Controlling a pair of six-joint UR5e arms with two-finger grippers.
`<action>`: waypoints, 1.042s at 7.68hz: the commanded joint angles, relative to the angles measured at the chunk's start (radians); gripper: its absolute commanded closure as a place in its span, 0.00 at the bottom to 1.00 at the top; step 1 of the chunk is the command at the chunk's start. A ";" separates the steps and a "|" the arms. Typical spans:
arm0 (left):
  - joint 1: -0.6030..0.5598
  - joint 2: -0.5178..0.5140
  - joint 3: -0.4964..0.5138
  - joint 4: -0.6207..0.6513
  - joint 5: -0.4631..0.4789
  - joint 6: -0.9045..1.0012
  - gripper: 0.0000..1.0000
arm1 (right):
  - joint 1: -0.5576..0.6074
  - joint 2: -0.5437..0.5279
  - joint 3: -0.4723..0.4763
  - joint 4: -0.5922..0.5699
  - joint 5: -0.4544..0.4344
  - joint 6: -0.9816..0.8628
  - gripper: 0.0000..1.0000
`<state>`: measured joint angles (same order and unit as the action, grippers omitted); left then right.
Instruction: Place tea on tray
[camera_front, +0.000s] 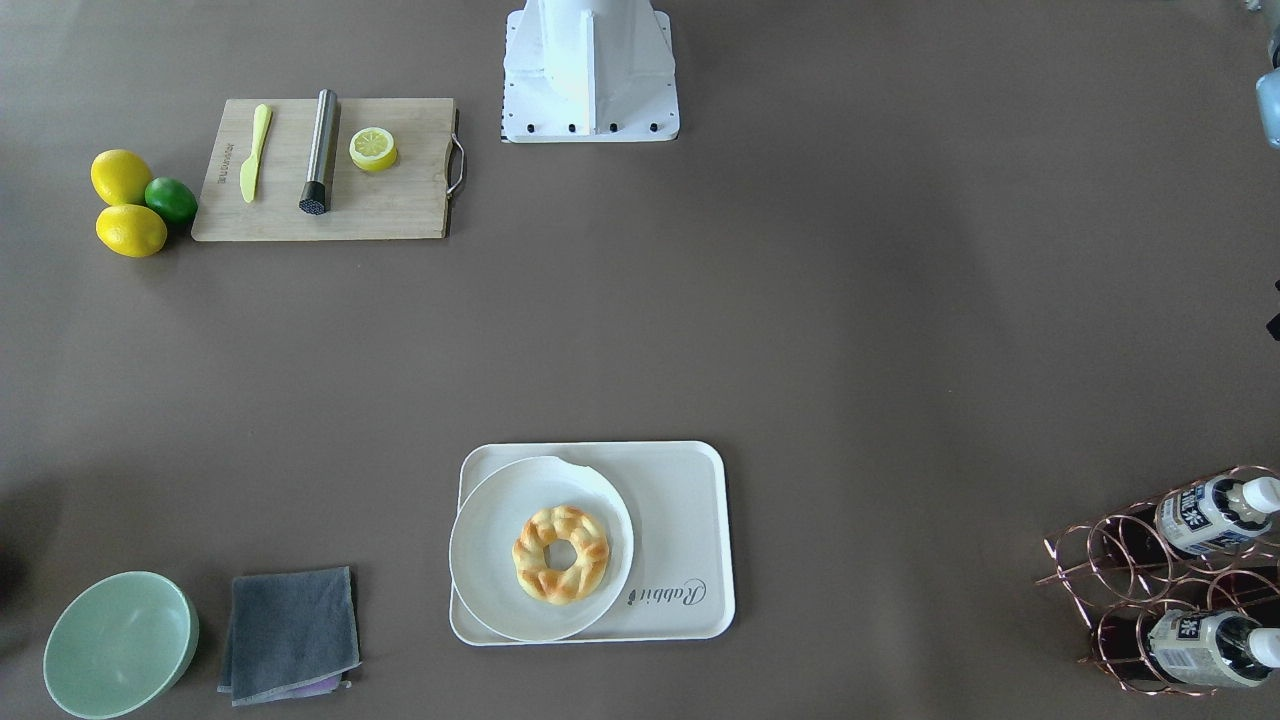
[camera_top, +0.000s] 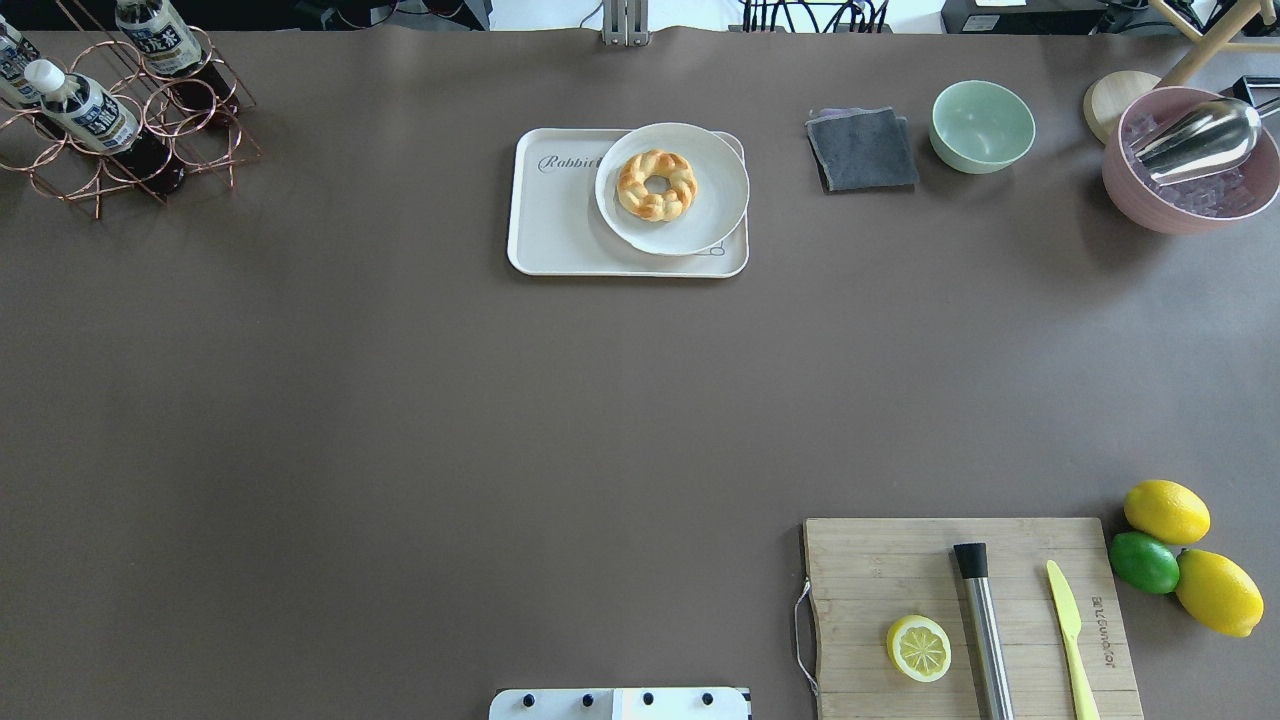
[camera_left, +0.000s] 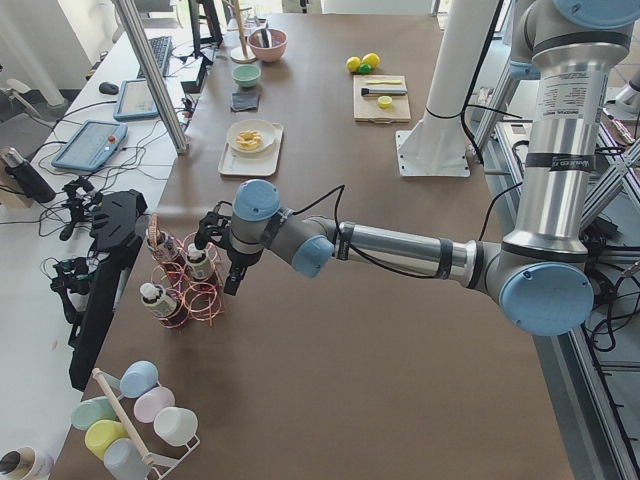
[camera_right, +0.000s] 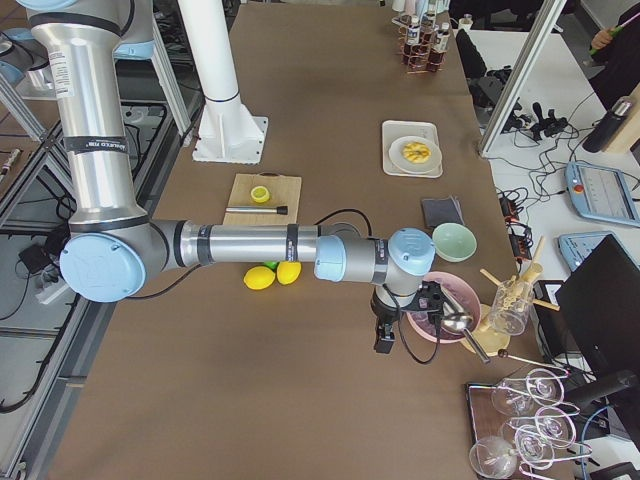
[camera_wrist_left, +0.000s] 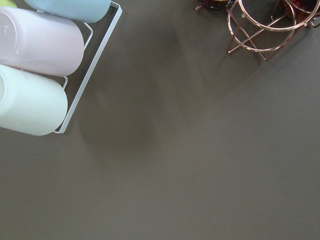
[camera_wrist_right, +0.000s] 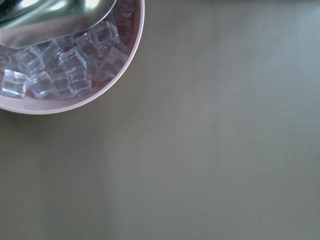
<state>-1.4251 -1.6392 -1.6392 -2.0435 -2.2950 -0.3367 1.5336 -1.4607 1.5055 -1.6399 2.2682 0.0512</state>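
Tea (camera_top: 88, 112) lies in a copper rack (camera_top: 190, 120); a plate (camera_top: 700, 225) of bread (camera_top: 656, 184) covers half the tray (camera_top: 560, 235). My left fingers (camera_left: 232, 280), right fingers (camera_right: 384, 338): I cannot tell their state.

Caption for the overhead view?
Tea bottles in a copper rack, far left; tray holds a plate with a pastry ring.

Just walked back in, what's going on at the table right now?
The left gripper is out at the copper wire rack of clear plastic tea bottles with white caps; whether it grips one is unclear. The cream-white rectangular tray holds only a round white plate with a braided bread ring, no tea yet. The right gripper hangs by the pink bowl of ice cubes.
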 joint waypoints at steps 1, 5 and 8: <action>0.081 -0.005 0.007 -0.238 0.096 -0.157 0.02 | -0.001 0.003 0.002 0.000 0.001 0.012 0.00; 0.230 -0.077 0.053 -0.317 0.342 -0.265 0.05 | -0.003 0.003 0.007 0.000 0.004 0.012 0.00; 0.230 -0.102 0.137 -0.429 0.339 -0.258 0.09 | -0.003 0.002 0.016 0.000 0.005 0.012 0.00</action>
<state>-1.1973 -1.7196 -1.5521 -2.4186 -1.9571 -0.5965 1.5310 -1.4584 1.5195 -1.6398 2.2721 0.0629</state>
